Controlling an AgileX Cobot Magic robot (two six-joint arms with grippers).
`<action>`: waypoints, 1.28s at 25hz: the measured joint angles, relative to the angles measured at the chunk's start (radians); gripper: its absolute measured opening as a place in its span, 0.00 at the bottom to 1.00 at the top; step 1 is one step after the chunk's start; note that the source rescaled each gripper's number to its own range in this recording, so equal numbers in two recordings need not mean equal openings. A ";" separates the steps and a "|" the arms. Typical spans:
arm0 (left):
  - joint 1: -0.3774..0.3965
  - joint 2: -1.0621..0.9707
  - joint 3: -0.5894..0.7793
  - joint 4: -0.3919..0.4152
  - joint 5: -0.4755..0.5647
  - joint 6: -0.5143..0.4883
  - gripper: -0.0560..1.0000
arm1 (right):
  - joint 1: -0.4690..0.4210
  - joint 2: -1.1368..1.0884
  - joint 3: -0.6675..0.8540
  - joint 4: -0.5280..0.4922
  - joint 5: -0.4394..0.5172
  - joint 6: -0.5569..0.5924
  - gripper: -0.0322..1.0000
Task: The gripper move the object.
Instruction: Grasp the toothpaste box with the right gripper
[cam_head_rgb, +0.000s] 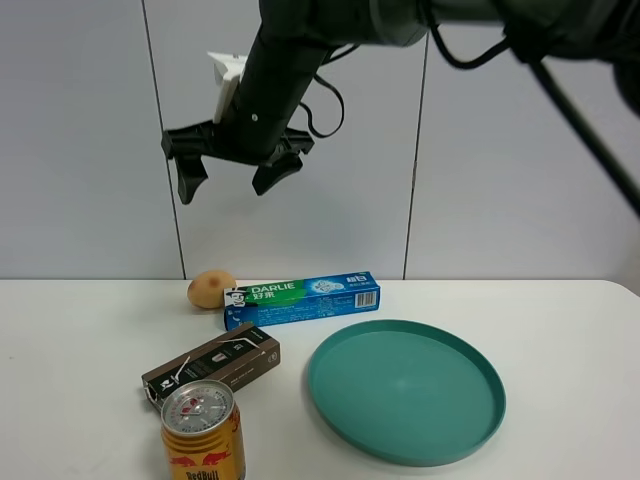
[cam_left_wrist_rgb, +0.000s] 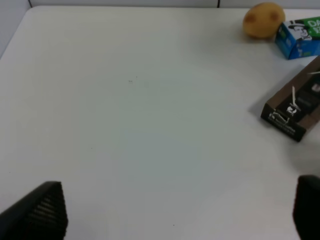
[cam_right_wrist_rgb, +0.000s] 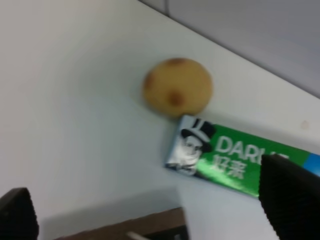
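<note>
The blue and green DARLIE toothpaste carton lies flat near the back of the white table, its left end next to a potato. The right gripper, a black claw on a dark arm, hangs open and empty high above the carton's left end. In the right wrist view the carton lies below between the spread fingers of that gripper. The left gripper is open and empty over bare table. The carton's end shows in the left wrist view. The left arm is out of the exterior view.
A potato touches or nearly touches the carton's left end. A dark brown box lies in front of the carton, and a Red Bull can stands at the front. A teal plate sits right of the box.
</note>
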 joint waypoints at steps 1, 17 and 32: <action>0.000 0.000 0.000 0.000 0.000 0.000 1.00 | 0.000 0.017 0.000 -0.033 -0.003 0.006 0.92; 0.000 0.000 0.000 -0.001 0.000 0.000 1.00 | -0.066 0.122 0.000 -0.263 0.008 -0.436 0.92; 0.000 0.000 0.000 -0.001 0.000 0.000 1.00 | -0.101 0.213 0.000 -0.197 -0.061 -0.569 0.91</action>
